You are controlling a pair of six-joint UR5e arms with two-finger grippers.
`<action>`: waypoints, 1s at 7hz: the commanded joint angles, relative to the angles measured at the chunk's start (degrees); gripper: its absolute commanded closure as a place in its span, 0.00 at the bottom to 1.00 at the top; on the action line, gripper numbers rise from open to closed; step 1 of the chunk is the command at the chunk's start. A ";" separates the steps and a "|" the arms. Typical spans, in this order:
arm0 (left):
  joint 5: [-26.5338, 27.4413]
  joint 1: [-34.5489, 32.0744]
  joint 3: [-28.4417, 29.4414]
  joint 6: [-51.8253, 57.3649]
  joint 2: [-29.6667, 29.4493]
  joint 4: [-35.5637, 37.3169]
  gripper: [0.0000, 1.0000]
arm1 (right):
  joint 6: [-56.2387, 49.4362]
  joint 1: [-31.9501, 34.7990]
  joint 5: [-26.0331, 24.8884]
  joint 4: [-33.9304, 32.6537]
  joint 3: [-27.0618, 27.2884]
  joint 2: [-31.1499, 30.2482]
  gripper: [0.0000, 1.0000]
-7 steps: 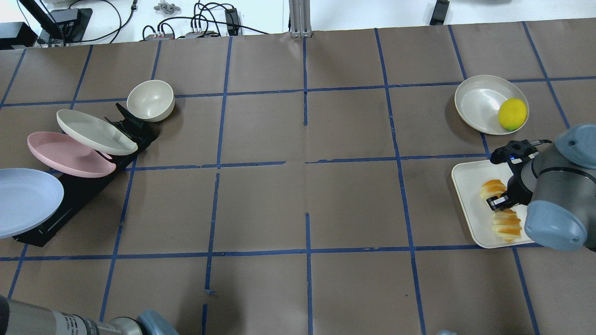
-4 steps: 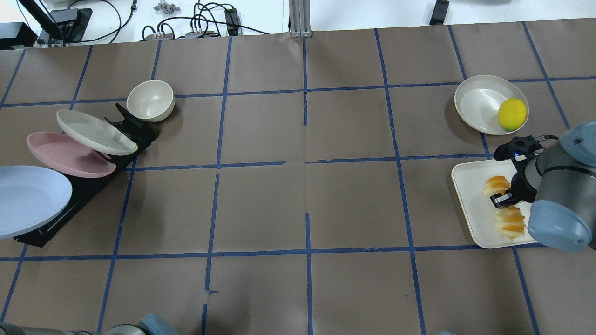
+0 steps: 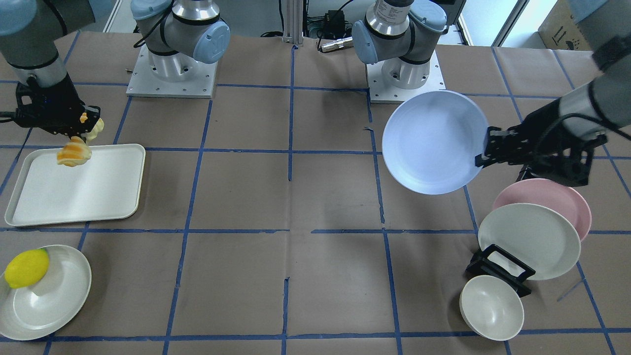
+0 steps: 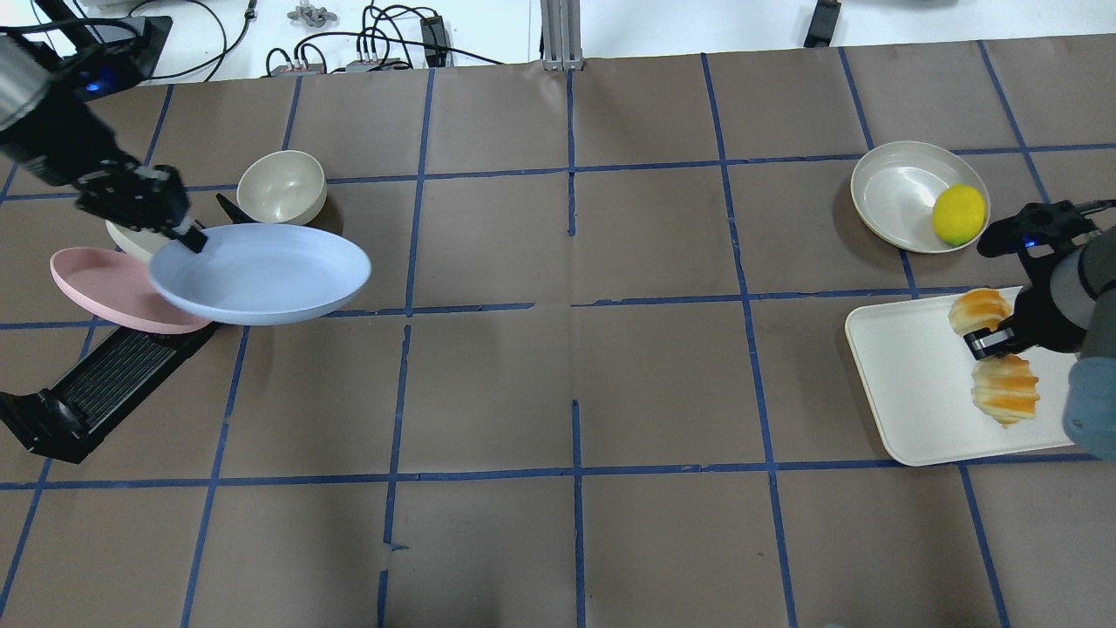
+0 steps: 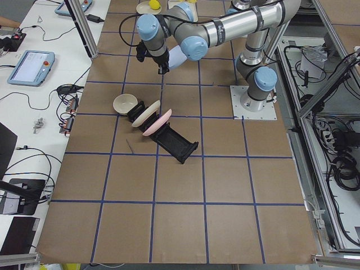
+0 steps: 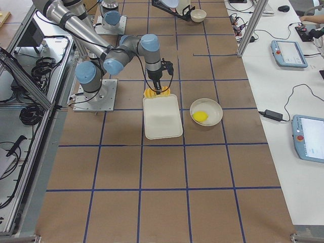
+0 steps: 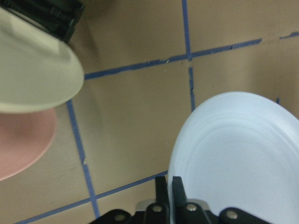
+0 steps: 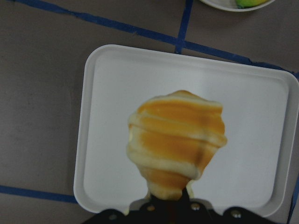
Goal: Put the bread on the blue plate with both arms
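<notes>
My left gripper (image 4: pixel 192 241) is shut on the rim of the blue plate (image 4: pixel 261 272) and holds it tilted in the air, off the rack. In the front view the plate (image 3: pixel 434 143) hangs over the table at my left gripper (image 3: pixel 484 150). The left wrist view shows the plate's rim (image 7: pixel 243 154) pinched between the fingers. My right gripper (image 4: pixel 982 343) is shut across the middle of the bread (image 4: pixel 1004 390) and holds it above the white tray (image 4: pixel 907 392). The right wrist view shows the bread (image 8: pixel 175 144) hanging over the tray (image 8: pixel 112 93).
A black rack (image 4: pixel 105 384) holds a pink plate (image 4: pixel 100 288) and a cream plate (image 3: pixel 530 241). A cream bowl (image 4: pixel 282 187) stands beside it. A lemon (image 4: pixel 959 214) lies in a cream plate (image 4: pixel 898 192) behind the tray.
The blue plate has left the rack and now hangs in my left gripper, further right. My right gripper has lifted the bread off the tray.
</notes>
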 commanded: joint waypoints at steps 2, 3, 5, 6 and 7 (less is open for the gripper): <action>0.07 -16.34 -5.19 -26.01 -1.90 15.19 0.99 | 11.64 9.19 -1.59 18.72 -13.06 -2.36 0.95; -0.11 -18.20 -7.57 -30.07 -2.43 19.41 0.99 | 14.03 12.09 -1.24 23.57 -17.37 -1.40 0.98; -0.37 -21.63 -14.24 -34.05 -4.26 34.75 0.98 | 18.42 15.53 -0.80 28.95 -23.54 2.11 0.98; -0.37 -23.73 -15.58 -36.85 -6.89 41.54 0.98 | 20.89 18.16 -0.89 31.94 -28.35 4.99 0.98; -0.37 -26.10 -14.98 -39.84 -8.48 42.65 0.98 | 22.74 20.97 -1.24 35.54 -34.41 8.85 0.98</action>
